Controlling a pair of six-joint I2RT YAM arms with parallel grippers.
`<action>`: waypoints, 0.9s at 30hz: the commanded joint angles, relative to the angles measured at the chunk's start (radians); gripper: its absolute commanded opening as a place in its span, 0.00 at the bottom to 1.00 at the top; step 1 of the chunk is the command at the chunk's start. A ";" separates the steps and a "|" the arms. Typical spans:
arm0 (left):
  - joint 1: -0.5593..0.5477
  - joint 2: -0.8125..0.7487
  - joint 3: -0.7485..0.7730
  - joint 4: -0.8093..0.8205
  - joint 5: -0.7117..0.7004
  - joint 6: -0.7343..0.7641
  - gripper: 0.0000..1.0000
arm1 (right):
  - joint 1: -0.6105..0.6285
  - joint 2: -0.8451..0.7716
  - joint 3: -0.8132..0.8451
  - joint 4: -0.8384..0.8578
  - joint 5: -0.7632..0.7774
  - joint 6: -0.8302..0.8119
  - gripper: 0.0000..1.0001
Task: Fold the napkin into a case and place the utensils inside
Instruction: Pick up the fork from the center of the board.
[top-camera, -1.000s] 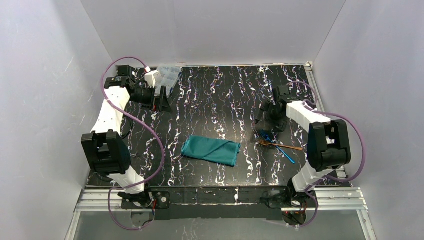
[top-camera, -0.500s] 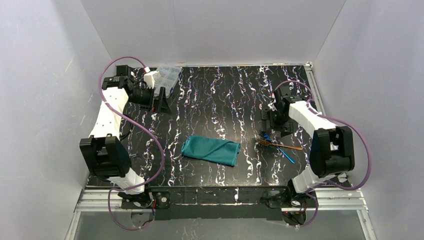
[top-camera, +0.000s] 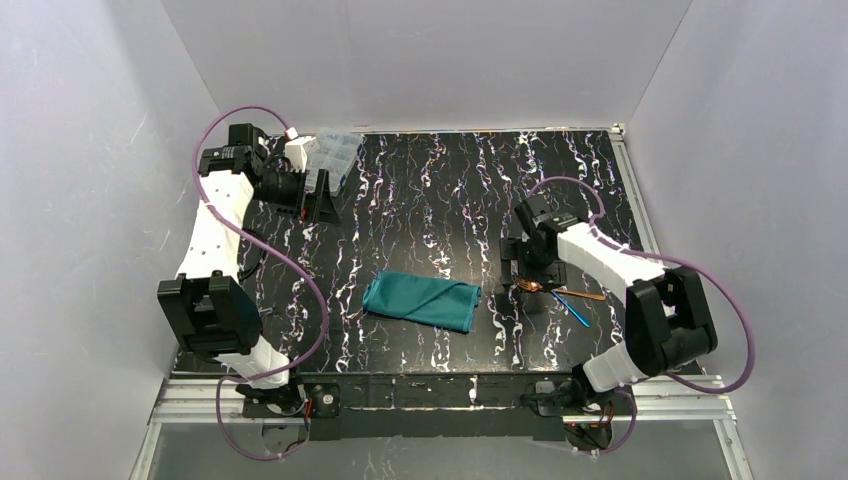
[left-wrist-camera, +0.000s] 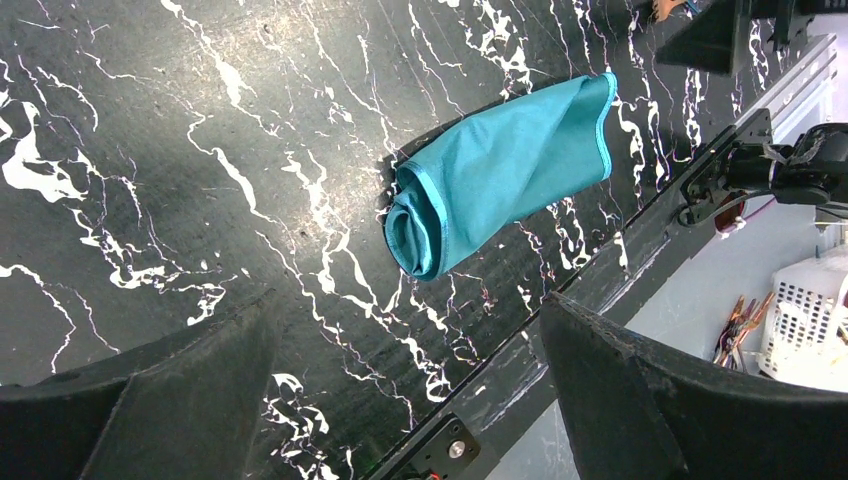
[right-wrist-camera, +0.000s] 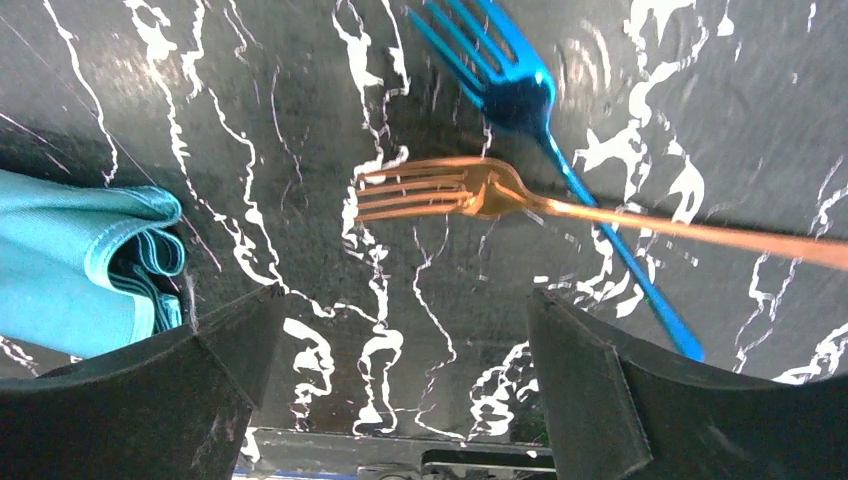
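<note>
The napkin (top-camera: 422, 300) lies folded into a flat teal case in the middle of the table, its open layered end showing in the left wrist view (left-wrist-camera: 500, 170) and at the left of the right wrist view (right-wrist-camera: 80, 270). The utensils lie crossed to its right: an orange fork (right-wrist-camera: 470, 190) over a blue fork (right-wrist-camera: 520, 85), both also in the top view (top-camera: 565, 295). My right gripper (top-camera: 527, 272) (right-wrist-camera: 400, 300) hangs open just above the table, beside the fork heads, holding nothing. My left gripper (top-camera: 318, 205) (left-wrist-camera: 405, 310) stands open and empty at the back left, far from the napkin.
A clear plastic compartment box (top-camera: 335, 152) sits at the back left corner, right behind the left gripper. The table's near metal rail (left-wrist-camera: 640, 240) runs along the front edge. White walls close in the back and both sides.
My right arm has moved toward the near edge, bringing its open gripper next to the fork heads. The left arm has barely shifted. Napkin and forks have not moved.
</note>
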 joint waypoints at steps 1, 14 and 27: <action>0.005 -0.039 0.042 -0.055 0.002 0.013 0.99 | 0.097 -0.117 -0.052 0.057 0.206 0.214 0.95; 0.005 -0.036 0.066 -0.079 -0.016 0.001 0.98 | 0.243 0.046 -0.046 0.146 0.438 0.223 0.62; 0.005 -0.034 0.092 -0.106 -0.034 0.008 0.98 | 0.290 0.124 -0.033 0.157 0.560 0.186 0.38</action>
